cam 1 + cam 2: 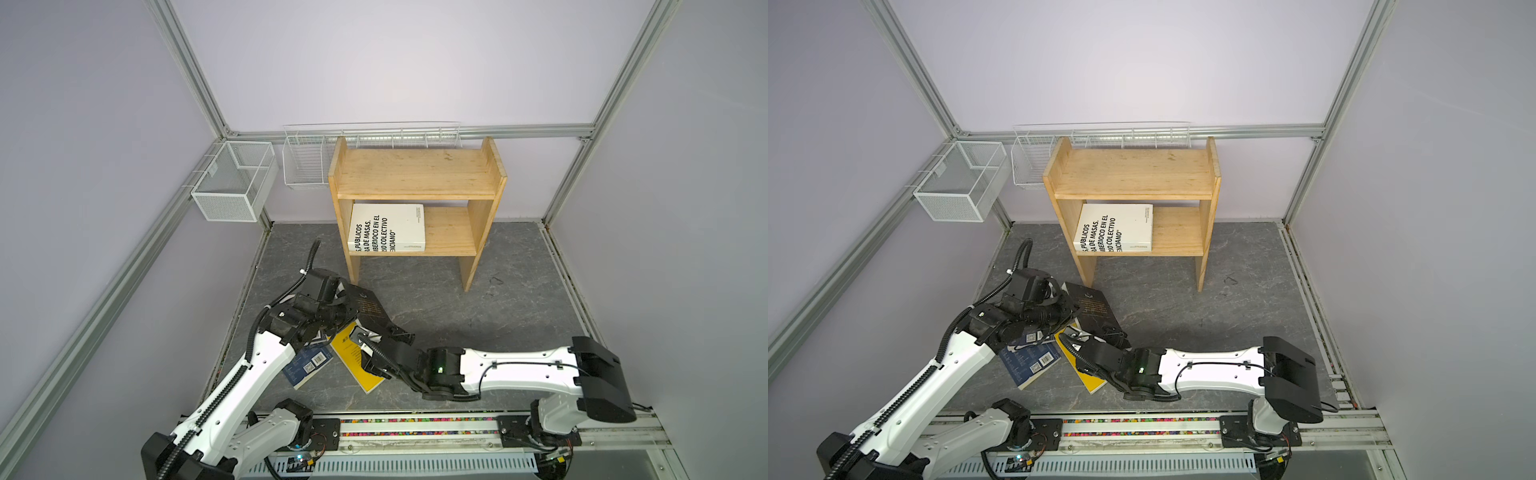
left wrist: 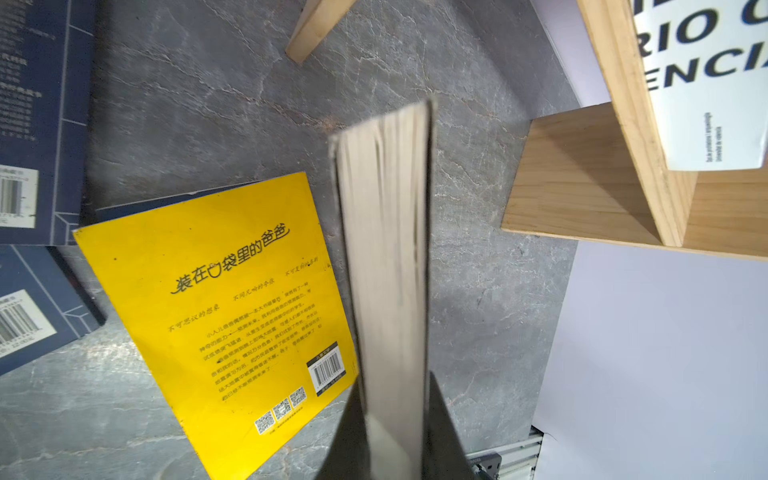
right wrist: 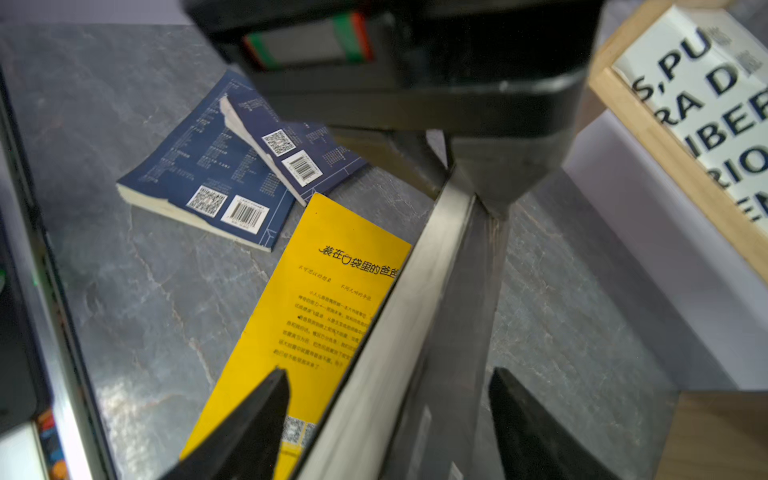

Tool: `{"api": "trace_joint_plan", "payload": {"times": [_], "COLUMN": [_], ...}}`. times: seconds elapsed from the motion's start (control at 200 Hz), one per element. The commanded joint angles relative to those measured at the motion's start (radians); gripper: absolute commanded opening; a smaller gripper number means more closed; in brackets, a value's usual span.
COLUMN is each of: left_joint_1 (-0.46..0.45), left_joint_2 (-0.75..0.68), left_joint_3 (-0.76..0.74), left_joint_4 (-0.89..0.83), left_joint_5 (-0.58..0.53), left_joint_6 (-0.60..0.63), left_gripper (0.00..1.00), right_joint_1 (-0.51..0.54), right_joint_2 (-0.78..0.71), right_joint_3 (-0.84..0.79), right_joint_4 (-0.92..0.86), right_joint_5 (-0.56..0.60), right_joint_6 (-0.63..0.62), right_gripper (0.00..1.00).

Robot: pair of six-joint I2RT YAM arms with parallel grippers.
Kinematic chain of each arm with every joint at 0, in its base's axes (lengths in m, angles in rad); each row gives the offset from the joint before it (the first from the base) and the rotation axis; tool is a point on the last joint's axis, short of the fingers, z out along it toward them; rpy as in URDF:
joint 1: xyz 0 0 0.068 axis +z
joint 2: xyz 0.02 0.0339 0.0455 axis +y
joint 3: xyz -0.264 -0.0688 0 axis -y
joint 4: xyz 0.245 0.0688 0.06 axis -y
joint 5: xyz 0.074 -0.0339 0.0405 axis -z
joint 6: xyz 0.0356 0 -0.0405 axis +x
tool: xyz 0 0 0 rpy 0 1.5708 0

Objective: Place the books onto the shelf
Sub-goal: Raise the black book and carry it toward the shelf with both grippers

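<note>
My left gripper (image 1: pixel 341 309) (image 2: pixel 392 415) is shut on the black book (image 1: pixel 368 309) (image 1: pixel 1096 309) (image 2: pixel 386 249) and holds it raised above the floor, page edges toward the left wrist camera. My right gripper (image 1: pixel 382 332) (image 3: pixel 388 374) stands open with a finger on each side of that book's (image 3: pixel 415 332) other end and a gap on both sides. Under it a yellow book (image 1: pixel 365 380) (image 2: pixel 232 311) (image 3: pixel 316 291) lies flat, beside navy books (image 1: pixel 309 365) (image 3: pixel 208 178). A thick white book (image 1: pixel 386 226) (image 1: pixel 1115 226) lies on the lower board of the pine shelf (image 1: pixel 415 172) (image 1: pixel 1133 172).
A white mesh basket (image 1: pixel 232 183) hangs on the left frame rail and a wire basket (image 1: pixel 305 162) hangs behind the shelf's left side. The shelf's left leg (image 1: pixel 353 266) stands just beyond the held book. Grey floor (image 1: pixel 478 332) stretches to the right.
</note>
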Motion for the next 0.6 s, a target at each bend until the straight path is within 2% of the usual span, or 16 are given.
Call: {"api": "trace_joint_plan", "payload": {"times": [0.0,0.15,0.185,0.325,0.385,0.45,0.515,0.595], "left_joint_1": [0.007,0.012,0.013,0.021,0.027,0.032,0.035,0.035], "left_joint_2": [0.002,0.002,0.0,-0.01,-0.015,-0.027,-0.054,-0.094], "left_joint_3": [0.054,0.063,0.065,0.066,0.069,0.075,0.081,0.104], "left_joint_4": [0.029,0.035,0.037,0.048,0.055,0.062,0.076,0.065], "left_joint_5": [0.053,0.067,0.066,0.065,0.067,0.057,0.045,-0.001], "left_joint_6": [-0.01,-0.01,-0.009,0.002,0.015,0.038,0.072,0.122], "left_gripper": [0.0,0.02,0.04,0.17,0.29,0.49,0.7,0.83], "right_joint_1": [-0.001,-0.018,-0.026,-0.083,-0.123,-0.171,-0.221,-0.271], "right_joint_2": [0.032,0.024,0.015,-0.05,-0.076,-0.117,-0.178,-0.255], "right_joint_3": [0.035,0.029,0.025,-0.01,-0.018,-0.018,-0.013,0.0], "right_joint_4": [0.05,0.048,0.042,0.033,0.02,-0.007,-0.036,-0.065], "right_joint_5": [0.085,0.109,0.108,0.043,0.01,-0.063,-0.187,-0.373], "right_joint_6": [-0.012,0.021,0.037,0.107,0.128,0.148,0.169,0.188], "right_gripper": [0.58,0.37,0.29,0.26,0.23,0.22,0.22,0.21]}}
